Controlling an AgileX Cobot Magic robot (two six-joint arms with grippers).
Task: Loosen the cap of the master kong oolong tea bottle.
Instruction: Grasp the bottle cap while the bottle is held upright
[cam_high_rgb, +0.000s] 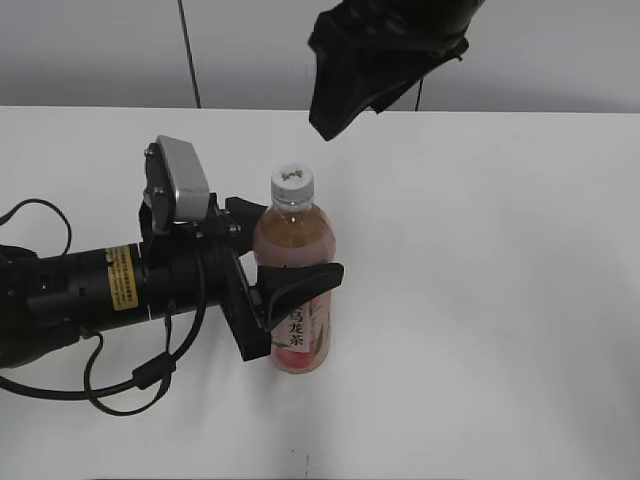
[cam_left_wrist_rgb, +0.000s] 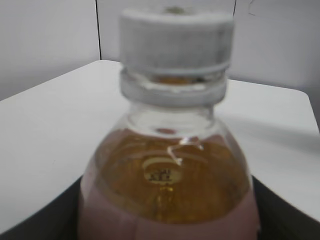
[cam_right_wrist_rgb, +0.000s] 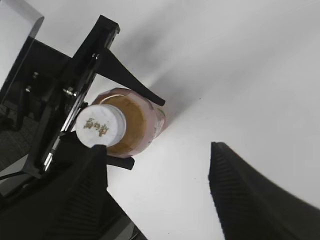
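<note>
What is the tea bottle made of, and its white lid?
The bottle looks like clear, shiny plastic: you can see amber tea through it, and light glints on its shoulder. The cap looks like matte white plastic, solid and not see-through, with faint ridges round its side.

We look down on the small round white plastic cap (cam_right_wrist_rgb: 101, 126), dark logo on top, sitting on the clear plastic tea bottle with its pink label (cam_right_wrist_rgb: 145, 120) upright on the white table (cam_right_wrist_rgb: 240, 70). The black left gripper (cam_right_wrist_rgb: 127, 122) clasps the bottle, one finger at the bottle's 12 o'clock, another at 6. Our own right gripper (cam_right_wrist_rgb: 157, 192) is spread wide, ribbed black fingers (cam_right_wrist_rgb: 250, 195) at 5 and 7 o'clock of the frame, touching nothing.
</note>
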